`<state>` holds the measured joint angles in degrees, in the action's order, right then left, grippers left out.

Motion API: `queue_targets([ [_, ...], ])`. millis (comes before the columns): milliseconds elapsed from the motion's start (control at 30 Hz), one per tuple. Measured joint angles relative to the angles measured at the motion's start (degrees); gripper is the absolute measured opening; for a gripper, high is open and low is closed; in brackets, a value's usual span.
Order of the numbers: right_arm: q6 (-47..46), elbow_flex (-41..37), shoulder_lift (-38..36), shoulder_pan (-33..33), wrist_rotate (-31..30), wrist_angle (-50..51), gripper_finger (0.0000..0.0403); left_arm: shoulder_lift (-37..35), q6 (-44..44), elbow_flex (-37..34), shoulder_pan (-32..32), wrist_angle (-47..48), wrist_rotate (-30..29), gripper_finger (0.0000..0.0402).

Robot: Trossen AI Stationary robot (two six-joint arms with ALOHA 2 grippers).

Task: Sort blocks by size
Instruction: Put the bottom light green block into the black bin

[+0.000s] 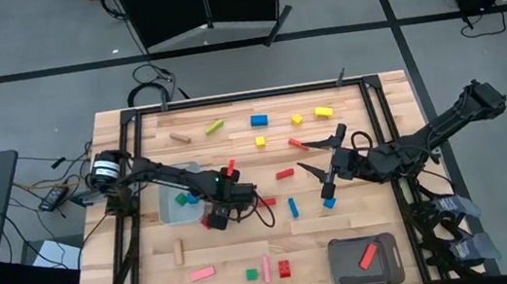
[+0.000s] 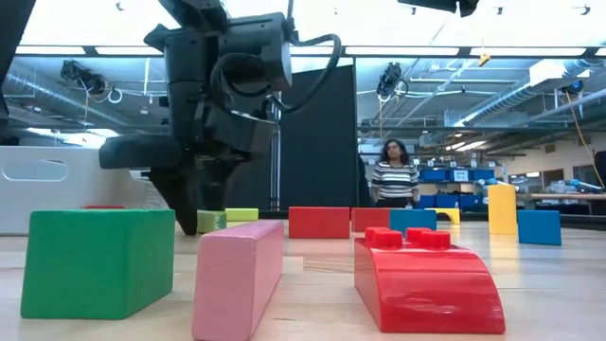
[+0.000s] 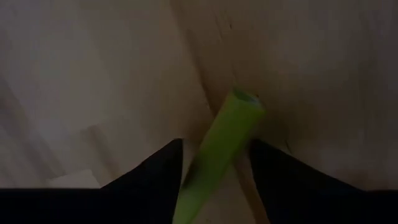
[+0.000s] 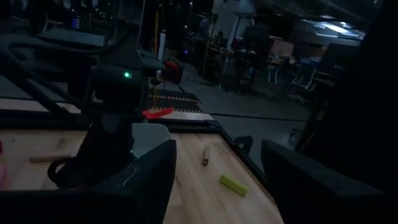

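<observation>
A green block (image 3: 221,158) stands between the left gripper's (image 3: 214,180) closing fingers, not yet held; the right gripper (image 1: 325,180) hangs spread, empty.

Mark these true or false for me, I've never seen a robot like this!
1. A red bar lies in the dark tray. True.
2. The right end effector holds a blue block. False: it is open and empty.
3. A person in a striped top stands behind the table. True.
4. The pale tray holds only red blocks. False: it holds a green cube and a blue cube.
5. The left end effector is right beside the pale tray. True.
</observation>
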<state>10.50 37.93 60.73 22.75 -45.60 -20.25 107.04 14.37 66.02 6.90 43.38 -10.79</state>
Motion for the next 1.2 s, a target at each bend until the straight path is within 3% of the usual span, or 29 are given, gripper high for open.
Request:
queue_targets([
  [200,0.35,0.0,-0.02,0.08,0.0,-0.78,0.0245,-0.43,-2.75,-0.26,-0.06,-2.29,-1.09,0.0057],
  [500,3.8,1.54,-0.99,3.93,-2.52,-1.62,0.0241,-2.79,-5.93,0.75,0.23,-8.41,-5.94,0.0063],
  [733,10.56,3.96,-2.55,12.05,-10.07,-3.3,0.0241,-5.82,-8.95,0.9,1.09,-37.49,2.23,0.0063],
  [967,15.16,3.98,-2.56,15.97,-14.92,-6.67,0.0241,2.7,-18.32,1.52,1.87,-67.08,11.79,0.0063],
  [1067,15.76,3.98,-2.56,16.23,-14.97,-7.42,0.0239,7.44,-22.11,5.47,2.61,-73.33,13.73,0.0063],
  [1200,16.15,3.98,-2.56,16.25,-14.95,-7.49,0.0238,14.15,-22.61,13.35,4.05,-73.63,17.15,0.0063],
])
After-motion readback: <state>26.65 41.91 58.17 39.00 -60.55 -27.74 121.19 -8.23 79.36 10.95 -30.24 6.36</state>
